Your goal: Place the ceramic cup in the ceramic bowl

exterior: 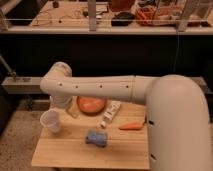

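Note:
The ceramic cup (51, 121), small, white and tapered, stands upright near the left edge of the wooden table (65, 152). The ceramic bowl (91, 104), shallow and orange-brown, sits right of it at the back of the table, partly hidden by my arm. My pale arm reaches in from the right, bends above the table's back left corner and drops down. My gripper (70, 110) hangs low between cup and bowl, just right of and behind the cup. It is open and holds nothing.
A white rectangular tube (111, 114) lies right of the bowl. An orange carrot (131, 126) and a dark object (147, 121) lie towards the right edge. A blue object (96, 138) sits at the middle front. A dark counter runs behind the table.

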Robot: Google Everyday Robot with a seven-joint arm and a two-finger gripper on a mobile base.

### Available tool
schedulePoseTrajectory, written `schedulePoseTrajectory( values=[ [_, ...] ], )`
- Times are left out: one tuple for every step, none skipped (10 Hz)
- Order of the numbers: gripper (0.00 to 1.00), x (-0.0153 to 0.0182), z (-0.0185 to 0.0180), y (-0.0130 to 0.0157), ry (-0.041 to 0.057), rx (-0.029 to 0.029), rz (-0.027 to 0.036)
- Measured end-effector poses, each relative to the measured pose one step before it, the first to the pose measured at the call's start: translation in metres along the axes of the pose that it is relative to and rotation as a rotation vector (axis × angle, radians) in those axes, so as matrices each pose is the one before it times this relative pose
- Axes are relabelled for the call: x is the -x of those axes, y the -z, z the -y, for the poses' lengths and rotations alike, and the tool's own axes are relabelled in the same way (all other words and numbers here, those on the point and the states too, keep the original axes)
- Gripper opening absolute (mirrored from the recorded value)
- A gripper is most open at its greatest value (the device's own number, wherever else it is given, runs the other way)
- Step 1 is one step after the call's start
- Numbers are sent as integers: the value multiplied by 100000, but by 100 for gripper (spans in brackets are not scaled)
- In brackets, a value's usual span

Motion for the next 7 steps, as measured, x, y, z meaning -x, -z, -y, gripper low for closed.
schedulePoseTrajectory(
  values=[
    [80,329,437,-413,1347,93,837],
    [80,291,305,-340,921,196,574],
    [80,191,98,-81,1107,-54,753],
    [80,-72,-176,-269,869,349,179],
    [80,434,319,-904,1710,239,1210],
    [80,284,223,-585,1022,133,967],
    [80,60,64,-479,695,183,551]
  ],
)
